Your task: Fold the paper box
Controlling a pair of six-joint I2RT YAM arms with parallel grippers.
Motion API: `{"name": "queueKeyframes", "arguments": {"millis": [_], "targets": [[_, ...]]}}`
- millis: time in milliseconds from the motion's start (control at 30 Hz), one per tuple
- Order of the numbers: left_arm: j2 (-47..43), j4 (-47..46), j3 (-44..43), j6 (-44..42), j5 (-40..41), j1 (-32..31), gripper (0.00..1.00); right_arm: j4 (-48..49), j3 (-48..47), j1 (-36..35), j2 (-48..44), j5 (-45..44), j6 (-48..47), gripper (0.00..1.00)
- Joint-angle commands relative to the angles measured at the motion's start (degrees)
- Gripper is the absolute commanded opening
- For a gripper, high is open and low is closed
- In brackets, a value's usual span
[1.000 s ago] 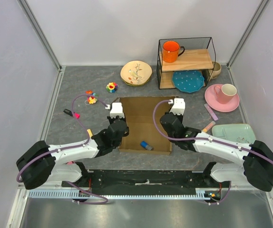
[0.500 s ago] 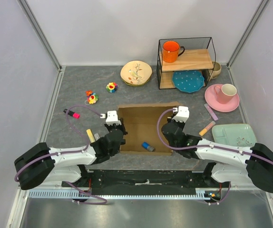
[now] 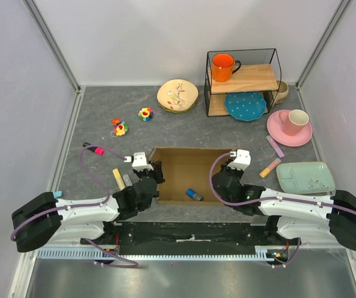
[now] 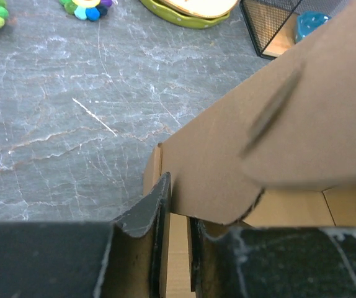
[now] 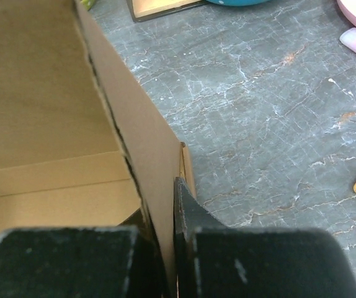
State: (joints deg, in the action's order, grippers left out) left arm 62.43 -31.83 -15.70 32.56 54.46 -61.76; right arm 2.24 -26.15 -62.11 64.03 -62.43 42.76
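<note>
The paper box (image 3: 184, 166) is brown cardboard, lying open in the middle of the table with its side walls raised. My left gripper (image 3: 156, 175) straddles its left wall. In the left wrist view the fingers (image 4: 156, 214) stand a little apart around the wall's edge, and a rounded flap (image 4: 240, 155) rises just ahead of the left gripper (image 4: 178, 233). My right gripper (image 3: 224, 171) is at the right wall. In the right wrist view the right gripper (image 5: 165, 217) is shut on that upright cardboard sheet (image 5: 134, 136). A small blue thing (image 3: 195, 195) lies inside the box.
A wire-frame shelf (image 3: 243, 81) with an orange mug and a blue plate stands at the back right. A pink cup on a saucer (image 3: 289, 127) and a green tray (image 3: 305, 177) sit right. A floral plate (image 3: 177, 95), flower toys (image 3: 120, 128) and markers (image 3: 117, 176) lie left.
Both grippers have drawn back toward the near edge, and the box looks shorter from above. The left gripper's jaws have eased apart; the right stays clamped.
</note>
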Motion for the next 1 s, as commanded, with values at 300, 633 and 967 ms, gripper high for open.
{"name": "queueKeyframes", "arguments": {"millis": [300,633,967], "targets": [[0.6,6.1,-0.8,8.7,-0.4,-2.8,0.21,-11.4,2.0,-1.5,0.2,0.1,6.7,0.03],[4.4,6.3,-3.7,9.8,-0.3,-5.7,0.21,-11.5,2.2,-1.5,1.4,0.0,7.4,0.03],[7.4,6.9,-1.8,12.1,2.4,-7.3,0.21,-14.6,2.1,-2.7,-1.8,-0.1,9.0,0.16]]}}
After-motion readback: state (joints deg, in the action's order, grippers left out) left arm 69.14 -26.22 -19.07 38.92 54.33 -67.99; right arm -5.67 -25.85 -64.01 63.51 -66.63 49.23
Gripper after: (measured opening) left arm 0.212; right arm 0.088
